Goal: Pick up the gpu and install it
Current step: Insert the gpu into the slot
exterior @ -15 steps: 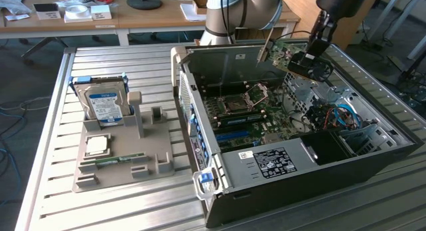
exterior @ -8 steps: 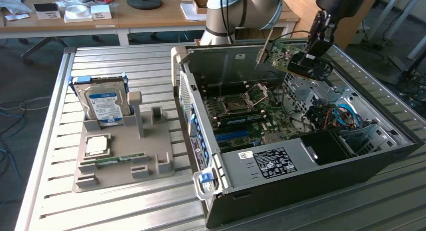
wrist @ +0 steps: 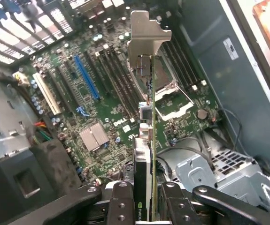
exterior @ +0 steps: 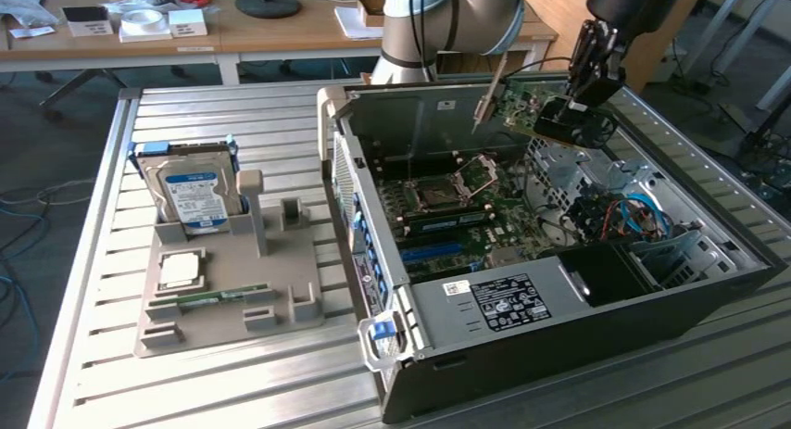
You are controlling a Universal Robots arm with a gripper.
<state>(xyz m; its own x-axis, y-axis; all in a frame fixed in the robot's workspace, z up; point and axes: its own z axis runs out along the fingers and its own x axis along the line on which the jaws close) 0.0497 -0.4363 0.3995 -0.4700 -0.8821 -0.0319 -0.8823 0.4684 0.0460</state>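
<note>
Off the open computer case, toward the exterior view's left: grey parts holder on the slatted desk, with a blue-labelled hard drive stood upright in it, likely staged that way for gripping by the edges; inside the case, motherboard lying flat and facing up, side panel off, for reaching the slots from above; over the case's far corner, toward the exterior view's right, hand clenched on the gpu, carried clear above the board, silvery bracket at the end away from the hand, probably for leading that end to the case's slotted wall.

Given by the wrist view: gpu edge-on between the two fingers, gripped across its flat faces; bracket hanging over the motherboard; blue expansion slot well apart from the card's edge, not yet met.

Given by the exterior view: height of the card over the case, its tilt, and the holder beside the case.
</note>
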